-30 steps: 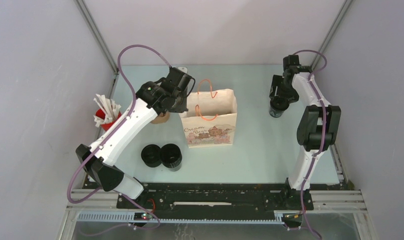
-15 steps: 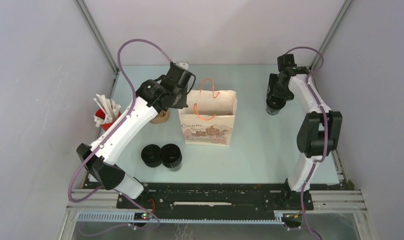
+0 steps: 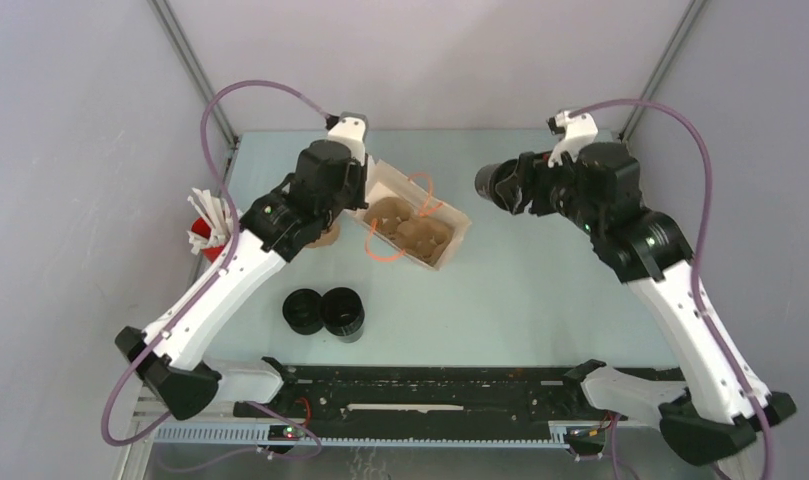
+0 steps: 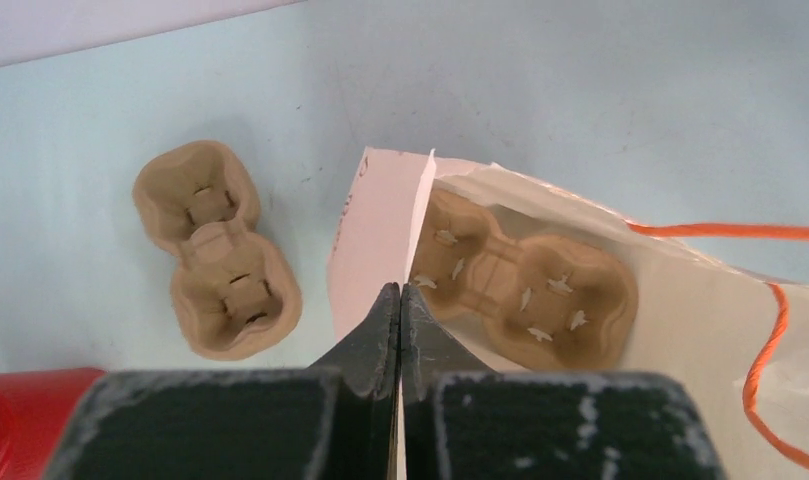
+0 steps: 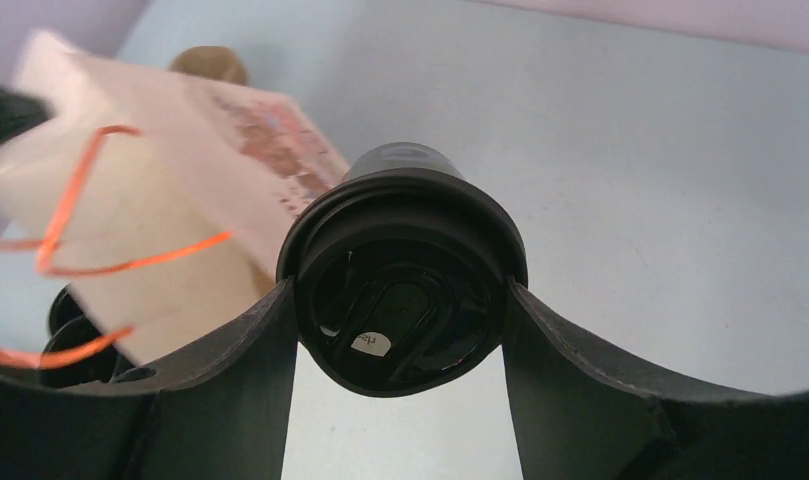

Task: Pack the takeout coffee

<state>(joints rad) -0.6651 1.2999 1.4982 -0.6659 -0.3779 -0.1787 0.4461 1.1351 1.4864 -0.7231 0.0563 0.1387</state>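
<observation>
My right gripper point(image 3: 500, 186) is shut on a takeout coffee point(image 3: 491, 184), a black cup with a black lid point(image 5: 404, 285), and holds it in the air just right of the paper bag point(image 3: 392, 178). The fingers point(image 5: 250, 350) press on the lid rim from both sides. My left gripper point(image 4: 400, 292) is shut on the bag's rim point(image 4: 380, 230) and holds the bag tipped, mouth up. A brown pulp carrier point(image 4: 525, 290) lies inside the bag. Two more black cups point(image 3: 323, 312) stand together at the near left.
A second pulp carrier point(image 4: 218, 262) lies on the table left of the bag, partly under my left arm. A red cup with white sticks point(image 3: 208, 232) stands at the left wall. Orange bag handles point(image 5: 80, 250) hang loose toward the right gripper's side.
The right arm lifted the cup off the table at the far right and swung it left toward the bag. The left gripper tipped the bag, so its mouth now faces up.
</observation>
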